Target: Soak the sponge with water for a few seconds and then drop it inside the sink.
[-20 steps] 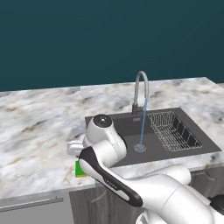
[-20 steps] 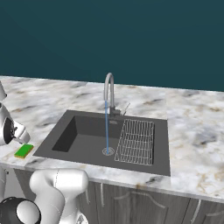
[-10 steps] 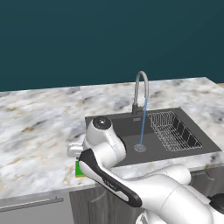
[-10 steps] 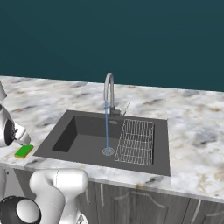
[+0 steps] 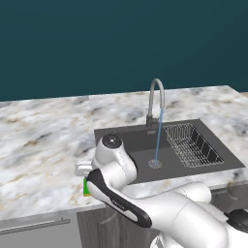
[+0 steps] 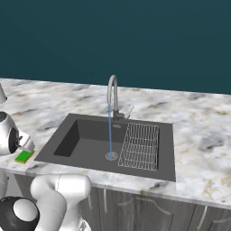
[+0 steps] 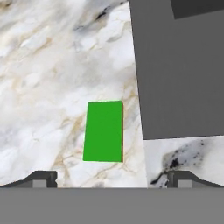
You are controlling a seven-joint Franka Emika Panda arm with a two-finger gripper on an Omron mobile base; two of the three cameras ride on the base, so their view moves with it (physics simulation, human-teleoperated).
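The green sponge [image 7: 103,131] lies flat on the marble counter, just left of the sink [image 7: 175,65] rim. My gripper [image 7: 112,180] hovers above it, open, with the dark fingertips [image 7: 41,178] set wide on either side and nothing between them. From the right base view the sponge [image 6: 24,156] sits at the counter's front left, under my hand. My arm covers most of the sponge [image 5: 86,189] in the left base view. Water [image 5: 158,138] runs in a thin blue stream from the faucet [image 5: 156,99] onto the drain of the dark sink [image 5: 140,140].
A wire mesh rack [image 6: 140,145] fills the right half of the basin. The faucet [image 6: 113,94] stands at the back rim with a lever beside it. Marble counter [image 5: 43,145] stretches left of the sink; its front edge is close to the sponge.
The arm has sunk a little towards the sponge. The jaws stay open and the sponge has not moved.
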